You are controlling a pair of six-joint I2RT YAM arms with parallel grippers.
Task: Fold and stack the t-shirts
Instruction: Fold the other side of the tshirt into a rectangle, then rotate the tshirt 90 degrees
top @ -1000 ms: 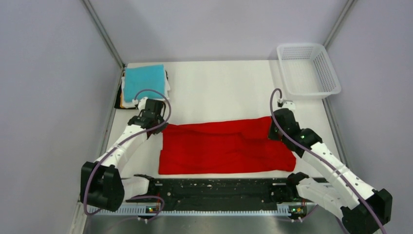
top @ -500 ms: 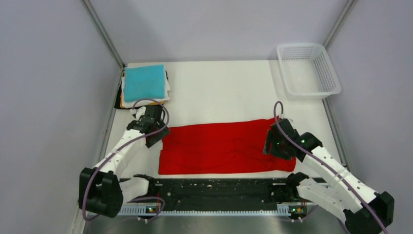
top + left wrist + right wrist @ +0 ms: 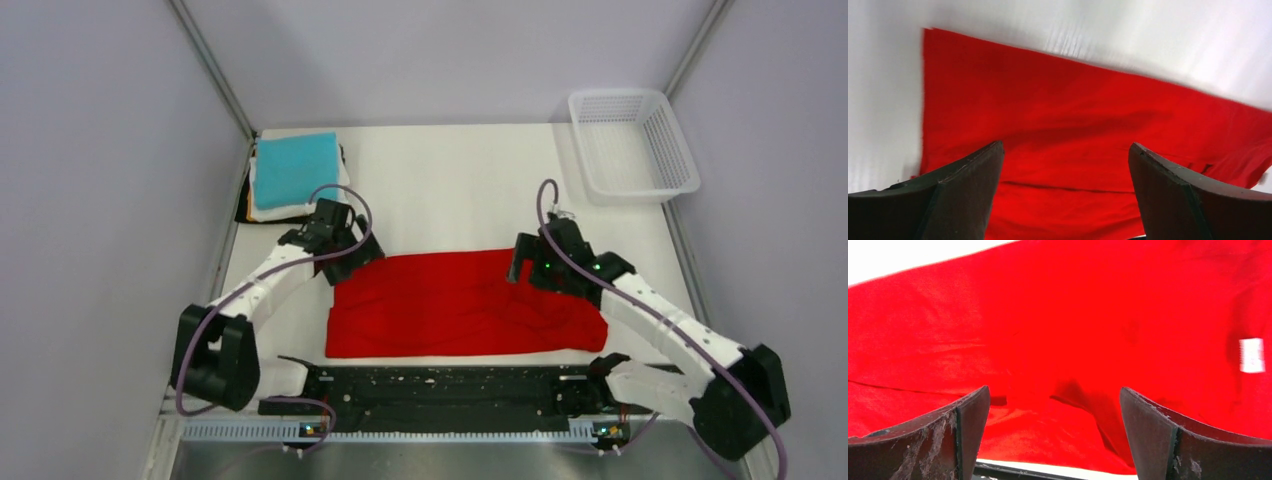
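Plain red t-shirt (image 3: 460, 305); teal folded shirt (image 3: 295, 167).

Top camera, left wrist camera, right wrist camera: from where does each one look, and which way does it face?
Top: sits above and behind the arms, looks down on the table, red t-shirt, folded stack and basket; both arms show.
Left wrist: rides on the left arm, looks down over the shirt's left end; only its two open fingers show.
Right wrist: rides on the right arm, looks down at the shirt's right end and a white tag; only its open fingers show.
Shared: all three see the red t-shirt.
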